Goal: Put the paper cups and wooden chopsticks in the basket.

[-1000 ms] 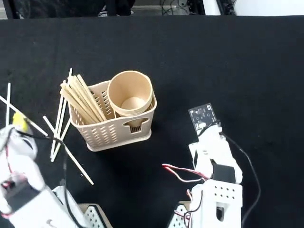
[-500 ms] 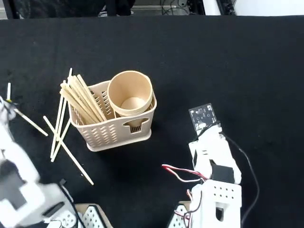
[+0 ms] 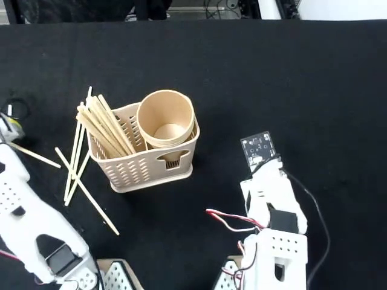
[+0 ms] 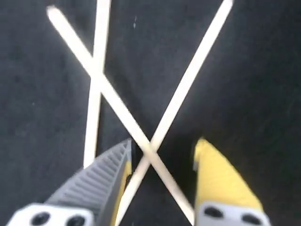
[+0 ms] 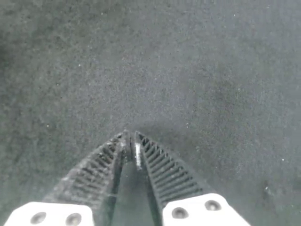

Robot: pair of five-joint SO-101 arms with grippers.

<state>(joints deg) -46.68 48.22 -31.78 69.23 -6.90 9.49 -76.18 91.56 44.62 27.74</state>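
The black cloth-covered desk carries everything. Two white arms stand at its near edge, the left arm stretched out along the desk's side and the right arm folded back near its base.

One beige slotted plastic basket stands upright between them, nearer the left arm. The tan paper cups sit nested in its right compartment. I judge at least two from the layered rims, but the exact number is hidden. Stacking them that way leaves the other compartment free for sticks.

The left gripper, with one grey and one yellow finger, is spread open low over the desk. It straddles the spot where two sticks cross, seemingly lined up to pinch one. The right gripper is closed on nothing above bare cloth, probably parked out of the way.

A bundle of pale wooden chopsticks, at least six, leans in the basket's left compartment with its ends poking out over the rim. About five loose chopsticks lie scattered and overlapping on the desk just beside the basket; three show in the left wrist view
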